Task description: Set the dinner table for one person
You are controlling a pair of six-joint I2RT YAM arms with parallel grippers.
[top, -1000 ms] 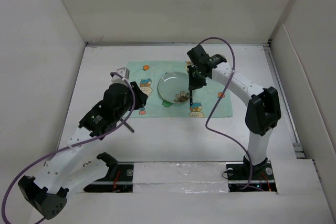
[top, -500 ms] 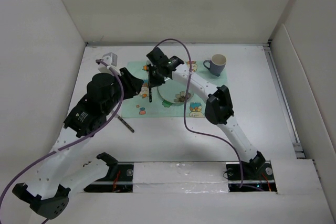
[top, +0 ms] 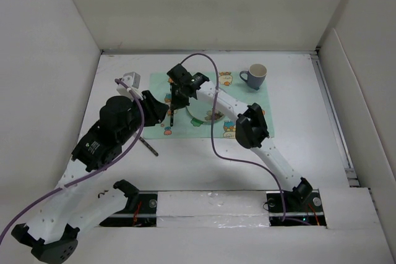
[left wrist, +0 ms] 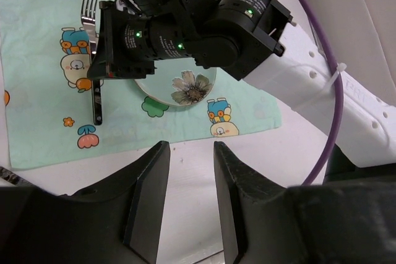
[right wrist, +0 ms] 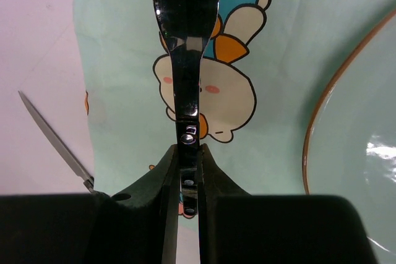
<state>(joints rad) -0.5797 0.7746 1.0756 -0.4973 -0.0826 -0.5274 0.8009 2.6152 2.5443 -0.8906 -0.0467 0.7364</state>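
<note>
Right tool (right wrist: 187, 159) is clamped on the handle of the fork (right wrist: 185, 29), tines aimed at the far side. It sits over the mint-green cloth (left wrist: 37, 41), just left of the plate (left wrist: 185, 88). I can't tell whether the fork is touching the cloth yet or hanging a hair above it.

My left tool (left wrist: 189, 149) has its jaws apart with nothing in them, parked near the cloth's left side. The white table (top: 204, 165) spreads under everything. The cloth lies toward its far middle, the cup (top: 255, 75) sits at the cloth's far right corner, and the knife (top: 148, 146) is on bare table off the cloth's near left corner.

My plan for the step: go down slow and get the fork flat and parallel to the plate's edge, beside the rim and not on it. Only then let go, and lift straight up so it doesn't twist. I'd guess the knife is next.
</note>
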